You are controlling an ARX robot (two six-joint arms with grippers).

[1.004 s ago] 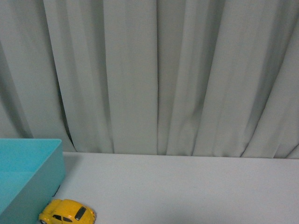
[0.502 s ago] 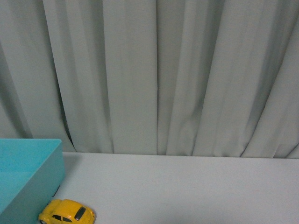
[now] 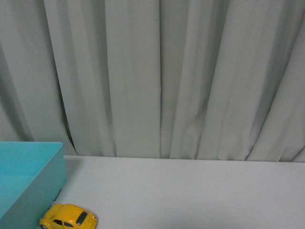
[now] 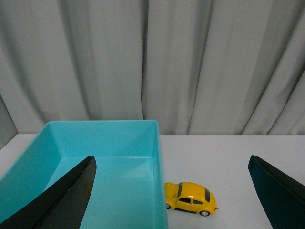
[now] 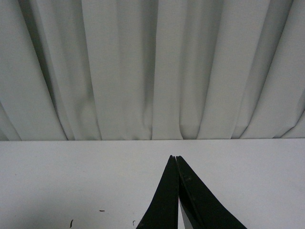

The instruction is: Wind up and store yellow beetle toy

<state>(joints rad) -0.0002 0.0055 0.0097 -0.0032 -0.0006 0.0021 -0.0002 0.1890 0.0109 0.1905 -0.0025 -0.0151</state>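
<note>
Beside the one teal bin (image 3: 28,176), the front view shows one yellow beetle toy (image 3: 68,216) just outside its wall. Left wrist view: the left gripper (image 4: 171,162) is spread wide and empty, with the toy beside the bin. Right wrist view: the right gripper (image 5: 175,158) is clenched on nothing.

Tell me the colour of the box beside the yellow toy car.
The box is plain turquoise; the left wrist view shows it best.
</note>
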